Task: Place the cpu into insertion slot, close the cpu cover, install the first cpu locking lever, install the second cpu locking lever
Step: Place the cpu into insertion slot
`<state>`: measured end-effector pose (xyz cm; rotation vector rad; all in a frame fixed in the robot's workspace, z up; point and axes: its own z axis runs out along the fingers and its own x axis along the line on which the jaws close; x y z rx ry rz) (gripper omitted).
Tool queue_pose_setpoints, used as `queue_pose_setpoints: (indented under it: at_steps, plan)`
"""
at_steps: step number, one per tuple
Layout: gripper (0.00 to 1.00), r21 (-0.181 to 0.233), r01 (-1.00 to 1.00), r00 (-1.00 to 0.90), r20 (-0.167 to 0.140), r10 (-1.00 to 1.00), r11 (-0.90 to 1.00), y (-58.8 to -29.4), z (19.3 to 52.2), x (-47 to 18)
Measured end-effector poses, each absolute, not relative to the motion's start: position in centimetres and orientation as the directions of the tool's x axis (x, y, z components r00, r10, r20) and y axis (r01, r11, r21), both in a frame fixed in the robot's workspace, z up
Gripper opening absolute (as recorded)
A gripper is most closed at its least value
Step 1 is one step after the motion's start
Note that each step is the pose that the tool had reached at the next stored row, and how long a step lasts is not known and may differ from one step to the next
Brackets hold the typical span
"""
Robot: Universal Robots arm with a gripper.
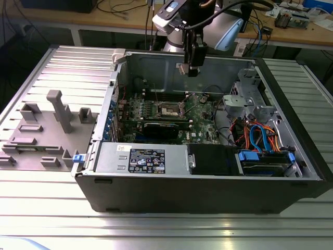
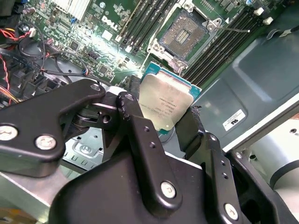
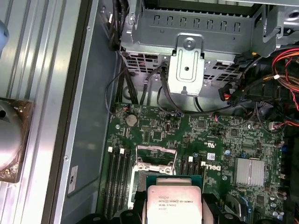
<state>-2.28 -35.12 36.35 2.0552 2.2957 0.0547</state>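
Observation:
My gripper (image 1: 192, 69) hangs above the open computer case, over the rear part of the green board. It is shut on the cpu (image 2: 166, 100), a flat square chip with a dull silver top, pinched at two opposite edges by the black fingers (image 2: 135, 116). In the first wrist view the cpu (image 3: 174, 204) partly covers the insertion slot (image 3: 154, 164) below it. The insertion slot (image 2: 183, 33) is a dark square socket with exposed contacts and a silvery rim, also seen mid-board (image 1: 169, 109). A thin metal lever (image 2: 236, 30) sticks out beside it. I cannot tell where the cpu cover stands.
Long memory slots (image 2: 149, 18) flank the socket. A black graphics card (image 1: 166, 127) lies just in front of it. A metal drive cage (image 1: 250, 99) and orange and blue cables (image 1: 255, 136) fill the exterior view's right. A grey fixture (image 1: 47, 130) sits outside the case.

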Motion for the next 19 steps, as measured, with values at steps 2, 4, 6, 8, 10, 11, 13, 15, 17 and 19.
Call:
queue_pose_setpoints:
  at_steps: [2, 4, 6, 8, 10, 11, 13, 15, 17, 19]
  plan:
    - [0.54, 0.066, 0.992, -0.108, -0.021, 0.994, 0.109, -35.12, 36.35, -2.28]
    - [0.54, 0.066, 0.992, -0.107, -0.021, 0.994, 0.108, -35.12, 36.34, -2.29]
    - [0.54, 0.066, 0.992, -0.107, -0.021, 0.994, 0.108, -35.12, 36.34, -2.29]
    - [0.54, 0.066, 0.992, -0.107, -0.021, 0.994, 0.108, -35.12, 36.35, -2.29]
    - [0.54, 0.066, 0.992, -0.107, -0.021, 0.994, 0.108, -35.12, 36.34, -2.29]
    - [0.54, 0.066, 0.992, -0.107, -0.021, 0.994, 0.108, -35.12, 36.34, -2.29]
    - [0.54, 0.066, 0.992, -0.107, -0.021, 0.994, 0.108, -35.12, 36.34, -2.29]
    - [0.54, 0.066, 0.992, -0.105, -0.021, 0.994, 0.106, -35.12, 36.30, -2.29]
    - [0.54, 0.066, 0.993, -0.092, -0.021, 0.996, 0.093, -35.12, 36.23, -2.33]
    - [0.54, 0.066, 0.995, -0.068, -0.021, 0.997, 0.069, -35.12, 36.16, -2.43]
